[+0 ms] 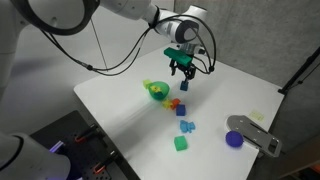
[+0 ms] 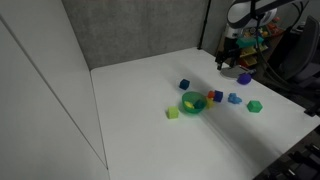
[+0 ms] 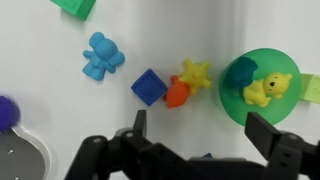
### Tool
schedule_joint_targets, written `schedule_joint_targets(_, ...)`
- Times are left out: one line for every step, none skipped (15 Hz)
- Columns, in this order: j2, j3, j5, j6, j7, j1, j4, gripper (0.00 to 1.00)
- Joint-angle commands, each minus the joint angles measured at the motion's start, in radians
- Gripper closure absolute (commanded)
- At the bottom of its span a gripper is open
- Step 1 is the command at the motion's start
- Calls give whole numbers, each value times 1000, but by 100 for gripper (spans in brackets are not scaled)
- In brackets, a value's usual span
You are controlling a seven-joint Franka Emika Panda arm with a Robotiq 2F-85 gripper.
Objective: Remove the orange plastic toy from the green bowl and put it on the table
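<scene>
The gripper (image 3: 200, 140) hangs above the table (image 3: 40, 60), its 2 fingers (image 3: 137, 128) spread wide and holding nothing. Just ahead of it the orange toy (image 3: 177, 96) lies on the table between a blue block (image 3: 149, 87) and a yellow star (image 3: 194, 74), beside the green bowl (image 3: 238, 106).

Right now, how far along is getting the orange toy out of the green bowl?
Looks done: the orange plastic toy lies on the table outside the green bowl, beside a yellow star and blue cube. In hand: nothing; the gripper hovers above with fingers open and empty. Left: nothing orange shows in the bowl, only a yellow toy and a teal one; probably just retreat.
</scene>
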Motion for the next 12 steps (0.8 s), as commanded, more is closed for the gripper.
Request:
schedule_joint_targets(-119, 8, -14, -34, -14, 11, -82, 0)
schedule_joint_targets(-148, 8, -18, -31, -13, 17, -105, 0)
schedule_joint_targets(-177, 9, -20, -28, -12, 23, -129, 0)
schedule_joint_targets(-210, 9, -26, -17, -9, 31, -161, 0)
schedule_joint_targets(-239, 8, -32, -14, -6, 39, -188, 0)
schedule_joint_targets(-277, 8, -44, -11, -3, 49, -226, 0)
schedule_joint_targets(-308, 9, -53, -8, 1, 57, -257, 0)
schedule_joint_targets(-342, 10, -63, -9, 5, 65, -290, 0)
schedule_joint_targets(-376, 11, -76, -6, 11, 74, -322, 0)
schedule_joint_targets(-409, 12, -86, 2, 20, 83, -354, 0)
schedule_joint_targets(-437, 14, -95, -1, 26, 90, -379, 0)
schedule_joint_targets(-463, 15, -101, -2, 32, 96, -401, 0)
